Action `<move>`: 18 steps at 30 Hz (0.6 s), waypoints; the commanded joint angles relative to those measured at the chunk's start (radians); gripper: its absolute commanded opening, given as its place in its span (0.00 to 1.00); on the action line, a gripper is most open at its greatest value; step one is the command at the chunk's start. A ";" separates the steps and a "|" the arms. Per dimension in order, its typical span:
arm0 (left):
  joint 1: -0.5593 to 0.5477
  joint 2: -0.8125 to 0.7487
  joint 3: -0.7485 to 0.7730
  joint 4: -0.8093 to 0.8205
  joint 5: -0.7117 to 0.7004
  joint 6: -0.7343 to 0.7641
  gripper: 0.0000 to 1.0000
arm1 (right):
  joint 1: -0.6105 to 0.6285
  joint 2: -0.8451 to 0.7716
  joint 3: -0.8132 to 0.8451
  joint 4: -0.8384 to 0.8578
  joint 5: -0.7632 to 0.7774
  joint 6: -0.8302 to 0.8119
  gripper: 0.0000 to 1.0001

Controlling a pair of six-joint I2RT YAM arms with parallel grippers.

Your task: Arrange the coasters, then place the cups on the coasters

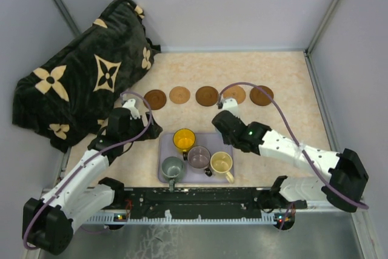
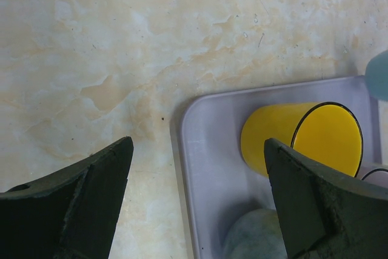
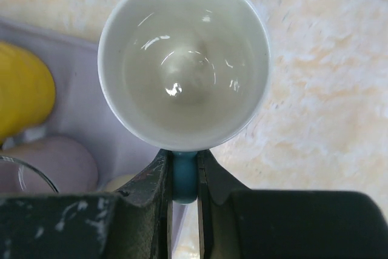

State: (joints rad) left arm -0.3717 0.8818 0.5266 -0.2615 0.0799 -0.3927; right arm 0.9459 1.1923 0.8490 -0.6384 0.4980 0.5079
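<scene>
1. One lavender tray (image 2: 212, 168) lies partly under the left end effector (image 2: 199, 145), whose fingers stand spread wide with nothing between them. The tray looks like rigid plastic with a low rim, and nothing in the task asks for it to be gripped.
2. Four cups (image 1: 198, 156) sit bunched in that tray, close beside the right end effector (image 3: 183, 159). The yellow-orange cup (image 2: 303, 144) is just ahead of one of the left end effector's fingers. The four look like glazed ceramic: stiff, weighty for their size, slick, and likely to chip if knocked together.
3. One white cup (image 3: 185, 59) is held straight ahead of the right end effector's fingers, mouth up, partly over the tray's edge and partly over bare worktop (image 3: 315, 89). It is off the surface.
4. Five coasters (image 1: 207, 96) lie in a row beyond both end effectors, each apart from the next. They are thin and flat, probably light, and probably apt to slide if a cup lands off-centre.
5. The white cup's blue handle (image 3: 183, 183) is pinched between the right end effector's fingers, one on each side. The handle is the sensible place to hold it, since the glazed wall is round and slippery. Held this way, though, the cup can swing or twist, so a grip close to the wall should carry it most steadily.
</scene>
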 commanded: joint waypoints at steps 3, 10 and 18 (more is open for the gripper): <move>-0.004 -0.019 0.010 0.024 -0.013 -0.003 0.95 | -0.148 -0.096 0.107 0.189 0.045 -0.157 0.00; -0.006 -0.008 0.015 0.025 -0.012 -0.001 0.95 | -0.413 -0.083 0.118 0.288 -0.089 -0.270 0.00; -0.005 0.040 0.029 0.051 -0.020 -0.003 0.95 | -0.707 0.014 0.120 0.459 -0.295 -0.349 0.00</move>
State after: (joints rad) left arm -0.3717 0.8986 0.5266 -0.2512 0.0711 -0.3931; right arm 0.3416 1.1694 0.9043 -0.3889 0.3210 0.2260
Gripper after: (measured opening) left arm 0.946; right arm 0.146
